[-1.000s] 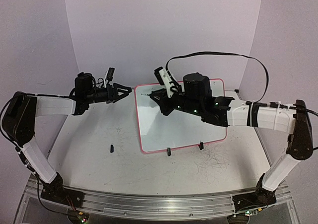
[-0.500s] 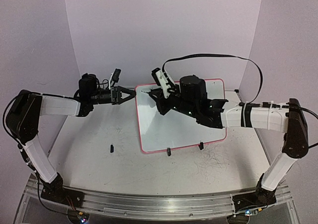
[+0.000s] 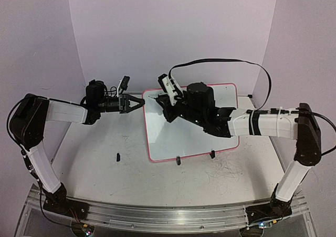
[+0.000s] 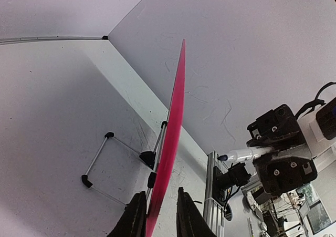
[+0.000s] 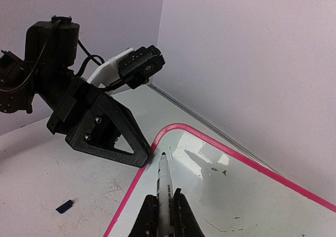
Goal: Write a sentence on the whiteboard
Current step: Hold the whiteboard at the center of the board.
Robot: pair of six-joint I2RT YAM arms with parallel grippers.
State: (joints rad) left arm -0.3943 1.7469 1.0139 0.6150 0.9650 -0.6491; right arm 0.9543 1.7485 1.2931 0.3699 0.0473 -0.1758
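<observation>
The whiteboard (image 3: pixel 178 137), white with a pink rim, lies tilted at mid-table. No blue words show on it, only a short thin stroke and a few small dark marks near its far-left corner. My left gripper (image 3: pixel 140 101) is at that corner. In the left wrist view its fingers (image 4: pixel 160 192) stand astride the pink rim (image 4: pixel 176 105), parted. My right gripper (image 3: pixel 167 103) reaches over the board. In the right wrist view it (image 5: pixel 164 195) is shut on a white marker (image 5: pixel 164 174), whose tip points at the board (image 5: pixel 236 195) beside the left gripper's finger (image 5: pixel 113 137).
A small dark cap (image 3: pixel 118 156) lies on the table left of the board, also in the right wrist view (image 5: pixel 64 206). Two black clip feet (image 3: pixel 178 160) (image 3: pixel 212 154) sit at the board's near edge. A black cable (image 3: pixel 220 61) arcs above the right arm. Walls close in behind.
My left gripper has moved right to the board's far-left corner. My right gripper with the marker has shifted left and farther back toward that corner.
</observation>
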